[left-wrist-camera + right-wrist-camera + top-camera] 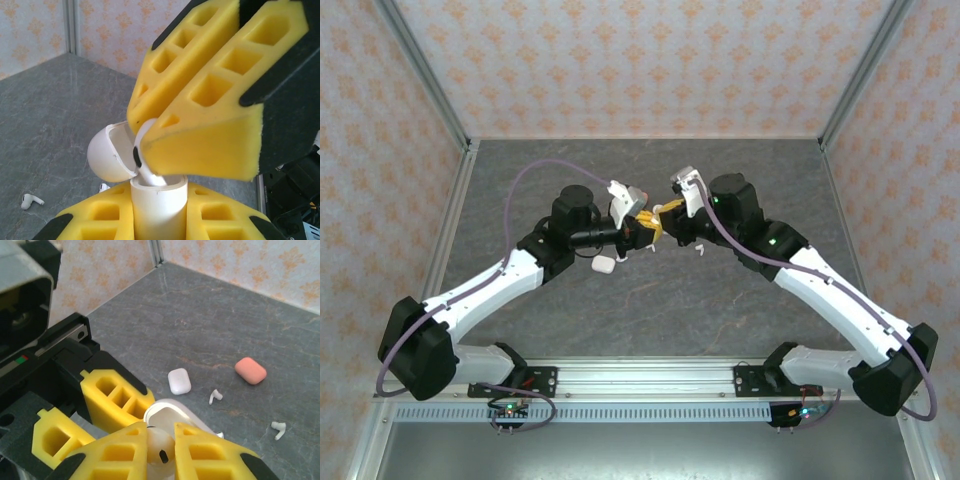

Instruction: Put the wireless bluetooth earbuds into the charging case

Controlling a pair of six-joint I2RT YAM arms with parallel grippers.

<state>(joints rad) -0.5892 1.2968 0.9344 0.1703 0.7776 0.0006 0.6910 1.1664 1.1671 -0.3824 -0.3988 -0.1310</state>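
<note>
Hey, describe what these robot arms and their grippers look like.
The left arm and right arm match: white links, black joints, a purple cable looping along each. The left gripper and right gripper carry yellow fingers with rectangular cut-outs, black-backed.

Atop charging case (159, 207): earbud (144, 159) mostly hidden between right end effector (142, 136) pads. Case bottom cut off by lower picture edge.

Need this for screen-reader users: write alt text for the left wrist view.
The right gripper pinches a white earbud at the mouth of an open white charging case, held upright from below by the left gripper. Its lid is flipped back to the left; another white earbud lies loose on the grey table.
</note>
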